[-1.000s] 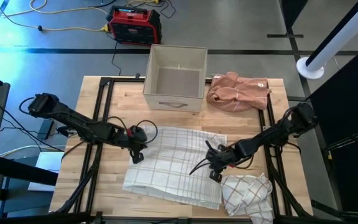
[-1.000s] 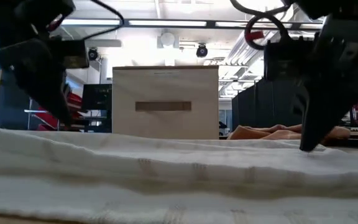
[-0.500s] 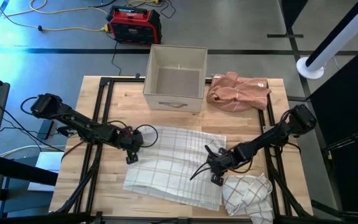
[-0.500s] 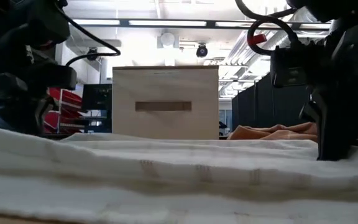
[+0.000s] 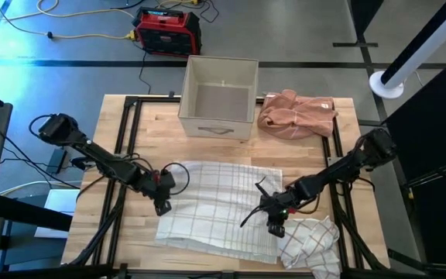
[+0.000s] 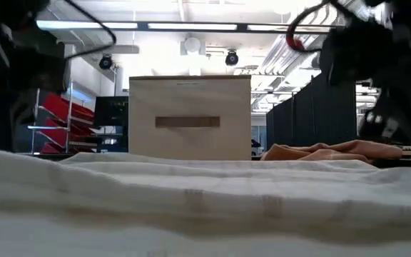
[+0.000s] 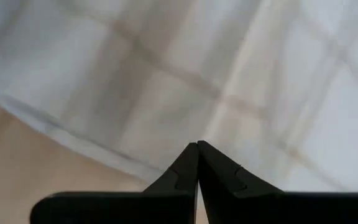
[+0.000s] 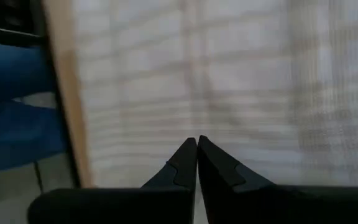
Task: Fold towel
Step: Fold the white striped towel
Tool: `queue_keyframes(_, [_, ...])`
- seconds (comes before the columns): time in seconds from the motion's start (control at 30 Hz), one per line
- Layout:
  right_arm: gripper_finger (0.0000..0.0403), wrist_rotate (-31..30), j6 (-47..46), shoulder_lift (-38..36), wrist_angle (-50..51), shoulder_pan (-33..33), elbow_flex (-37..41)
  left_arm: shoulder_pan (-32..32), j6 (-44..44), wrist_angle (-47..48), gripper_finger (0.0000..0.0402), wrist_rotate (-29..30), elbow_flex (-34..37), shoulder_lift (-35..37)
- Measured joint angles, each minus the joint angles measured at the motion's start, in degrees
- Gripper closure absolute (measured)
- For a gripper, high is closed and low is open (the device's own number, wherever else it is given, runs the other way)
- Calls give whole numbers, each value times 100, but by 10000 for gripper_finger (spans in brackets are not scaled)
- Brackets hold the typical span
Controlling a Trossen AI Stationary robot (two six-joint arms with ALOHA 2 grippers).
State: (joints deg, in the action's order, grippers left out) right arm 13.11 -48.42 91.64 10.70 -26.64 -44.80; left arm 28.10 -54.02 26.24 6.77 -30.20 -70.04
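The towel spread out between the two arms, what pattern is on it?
The towel is white with a thin tan-brown windowpane check, clearest in the high view.

A white towel [image 5: 219, 205] with a thin tan check pattern is laid flat at the table's centre. Its long axis is oriented from 9 to 3 o'clock, and slight rumpling is seen along the 6 o'clock edge.

The towel [image 5: 221, 205] lies on the table [image 5: 142, 244] — box [image 5: 219, 97] behind it, crumpled cloth [image 5: 310, 242] at its right.
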Motion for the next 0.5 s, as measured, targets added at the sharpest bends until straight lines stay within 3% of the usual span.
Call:
queue_keyframes(0.2, [403,-883,319,-1098,664,344,-15,-435,1275,269,402,771,-568,322])
queue_keyframes(0.4, [403,-1944,890,-2326,2447,1052,-13,-1605,2927,316,402,360,-692,646])
queue_keyframes(0.5, [402,-1981,996,-2635,3082,1583,-13,-2215,3650,317,402,-152,-688,680])
